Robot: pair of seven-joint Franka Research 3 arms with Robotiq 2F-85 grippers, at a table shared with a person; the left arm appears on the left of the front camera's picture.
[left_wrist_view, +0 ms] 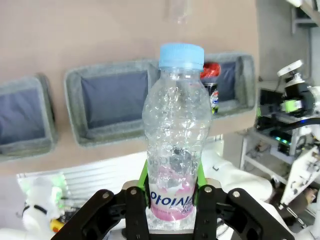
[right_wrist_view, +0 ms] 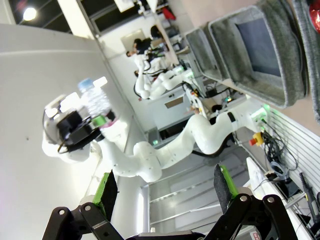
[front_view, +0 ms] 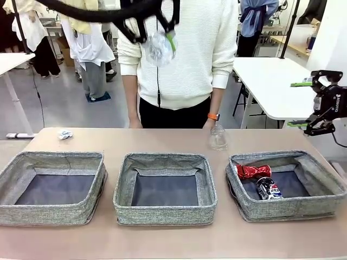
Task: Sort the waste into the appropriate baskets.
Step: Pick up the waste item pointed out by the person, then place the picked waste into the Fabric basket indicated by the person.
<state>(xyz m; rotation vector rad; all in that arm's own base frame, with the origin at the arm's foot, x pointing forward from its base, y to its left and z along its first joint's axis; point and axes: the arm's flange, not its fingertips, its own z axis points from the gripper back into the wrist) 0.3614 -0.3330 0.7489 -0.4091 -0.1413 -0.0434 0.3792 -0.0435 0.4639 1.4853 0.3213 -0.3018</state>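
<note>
Left gripper (left_wrist_view: 172,194) clamped on bottle (left_wrist_view: 176,125) at label end, cap toward far side, high above baskets. Right gripper (front_view: 321,105) wide open, empty, at right. Recommend: lower over middle basket (front_view: 165,206) centre, likely the plastics bin; release low, clear of soft walls.

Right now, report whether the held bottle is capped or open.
Capped: the blue cap sits on the bottle, which the left gripper clamps.

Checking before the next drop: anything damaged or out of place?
The red can in the right basket is crushed in the middle, beside a black can. A paper wad lies loose at the table's far left.
</note>
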